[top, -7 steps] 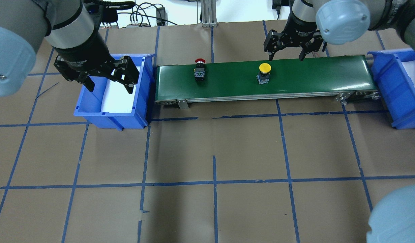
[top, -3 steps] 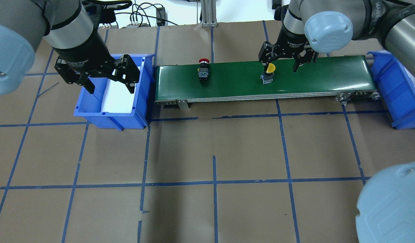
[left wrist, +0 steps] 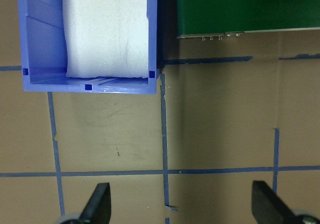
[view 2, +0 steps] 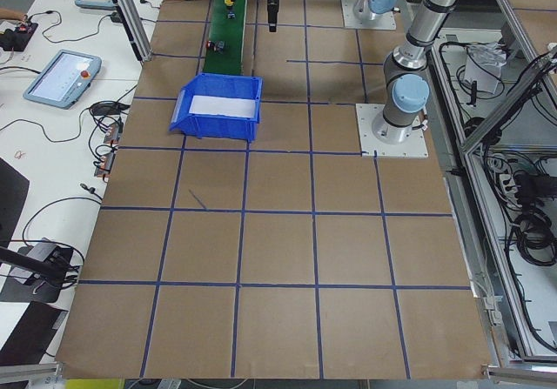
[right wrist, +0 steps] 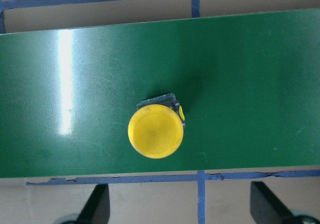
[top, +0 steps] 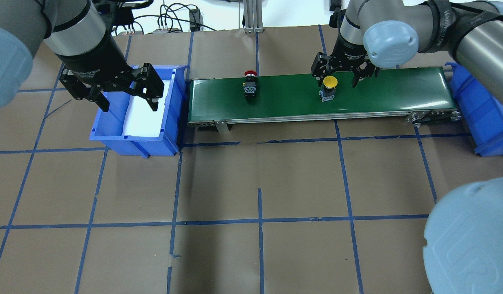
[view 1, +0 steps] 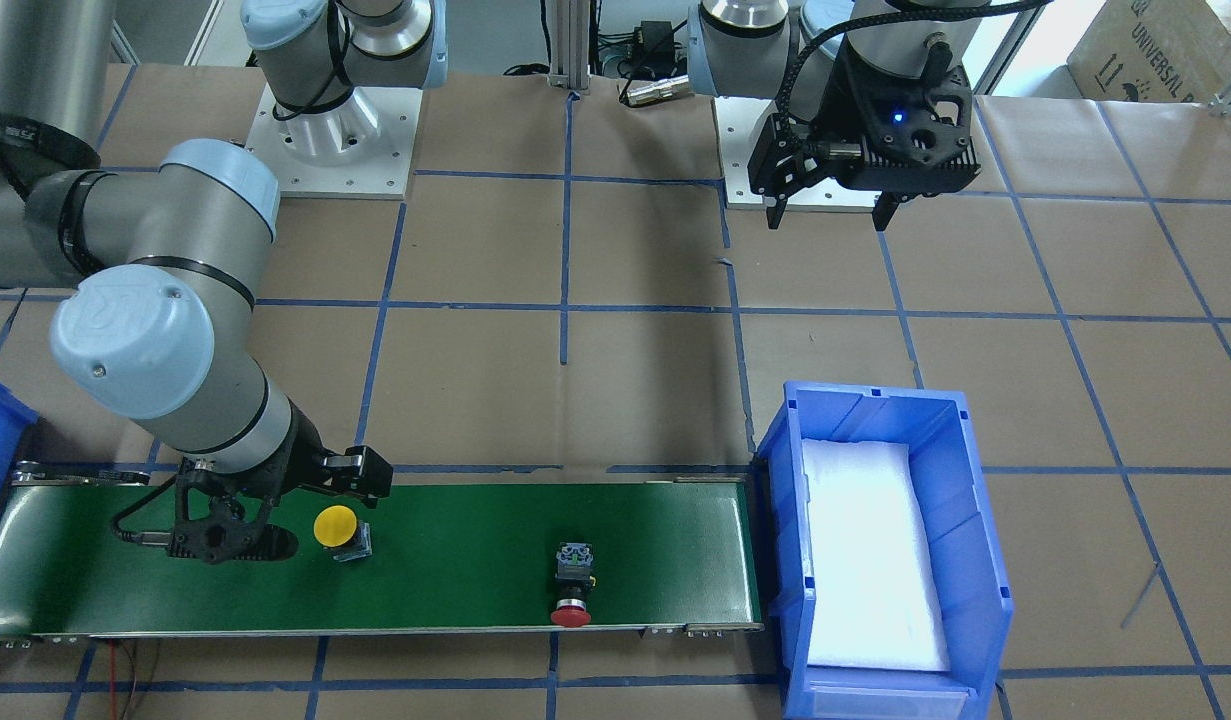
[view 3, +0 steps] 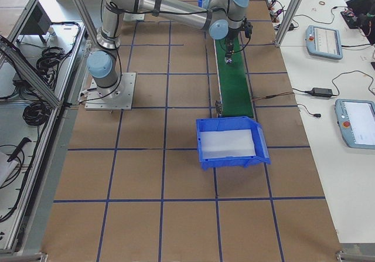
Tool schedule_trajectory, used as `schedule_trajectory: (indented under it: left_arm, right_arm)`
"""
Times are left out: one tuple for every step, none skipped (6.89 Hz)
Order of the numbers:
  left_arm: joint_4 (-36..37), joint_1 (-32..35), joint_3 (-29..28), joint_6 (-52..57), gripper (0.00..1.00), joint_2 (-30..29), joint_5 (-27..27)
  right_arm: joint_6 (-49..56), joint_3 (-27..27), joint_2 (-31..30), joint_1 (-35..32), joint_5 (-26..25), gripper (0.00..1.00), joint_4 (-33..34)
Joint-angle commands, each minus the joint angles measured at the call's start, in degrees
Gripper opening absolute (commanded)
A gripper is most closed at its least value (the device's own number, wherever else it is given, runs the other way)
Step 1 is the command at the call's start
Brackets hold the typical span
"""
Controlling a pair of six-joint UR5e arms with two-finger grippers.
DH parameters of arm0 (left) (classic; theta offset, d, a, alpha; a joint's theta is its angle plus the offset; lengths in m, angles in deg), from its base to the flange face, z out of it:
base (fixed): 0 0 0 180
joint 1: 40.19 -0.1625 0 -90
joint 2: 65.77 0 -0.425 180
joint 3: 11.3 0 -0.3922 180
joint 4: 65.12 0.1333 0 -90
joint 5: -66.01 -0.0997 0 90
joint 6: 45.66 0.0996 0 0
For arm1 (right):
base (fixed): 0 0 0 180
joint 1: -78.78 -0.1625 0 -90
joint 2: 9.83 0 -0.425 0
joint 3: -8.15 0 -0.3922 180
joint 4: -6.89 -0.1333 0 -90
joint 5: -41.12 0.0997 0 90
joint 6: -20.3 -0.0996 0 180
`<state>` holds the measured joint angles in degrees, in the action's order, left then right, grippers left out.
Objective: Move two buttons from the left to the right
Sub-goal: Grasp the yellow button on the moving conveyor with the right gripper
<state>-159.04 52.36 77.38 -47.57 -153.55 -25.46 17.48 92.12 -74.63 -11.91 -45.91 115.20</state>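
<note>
Overhead exterior: green belt [top: 390,92] on the table [top: 259,171], running between a left bin [top: 112,139] and a right bin [top: 486,130]. The yellow button [top: 329,83] stands upright on the belt past its middle. The red button [top: 250,83] lies nearer the left bin. Right claw [top: 340,78] hovers over the yellow button, released, grasping nothing. Left claw [top: 127,98] hangs over bare table, released and empty

Exterior front-facing: the yellow button shows just beside the right claw's body, the red button well apart from it

Exterior left, exterior right: both too far off to add detail

Left wrist-mounted: fingers spread, with bare table between them

Right wrist-mounted: yellow cap seen from above, off centre towards one finger, neither finger touching it

Step in hand, judged: grasp of the yellow button. To do it well, shift sideways until the cap is centred between the jaws, descend so the pads meet the block body or cap squarely, then close. An off-centre close could tip the button over
</note>
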Motion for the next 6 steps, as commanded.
schedule_trajectory:
  left_arm:
    - [0.1,-0.4,0.1,0.1,1.00,0.0,1.5]
    - [0.1,-0.4,-0.2,0.1,1.00,-0.1,2.3]
    - [0.2,-0.4,-0.2,0.1,1.00,-0.2,2.4]
    - [0.4,-0.5,-0.3,0.3,1.00,-0.2,2.0]
    - [0.4,-0.5,-0.4,0.4,1.00,-0.2,1.8]
    - [-0.2,-1.1,-0.7,1.4,1.00,-0.1,0.1]
  right_arm:
    - [0.4,-0.3,1.2,0.1,-0.4,1.00,0.8]
    - [0.7,-0.3,2.1,0.1,-0.6,1.00,2.4]
    - [1.1,-0.3,2.4,0.2,-0.7,1.00,2.5]
    - [1.9,-0.4,2.5,0.2,-0.8,0.98,3.1]
    - [2.5,-0.4,2.5,0.4,-2.1,0.78,3.4]
    - [3.4,-0.3,2.3,1.1,-2.9,0.43,3.4]
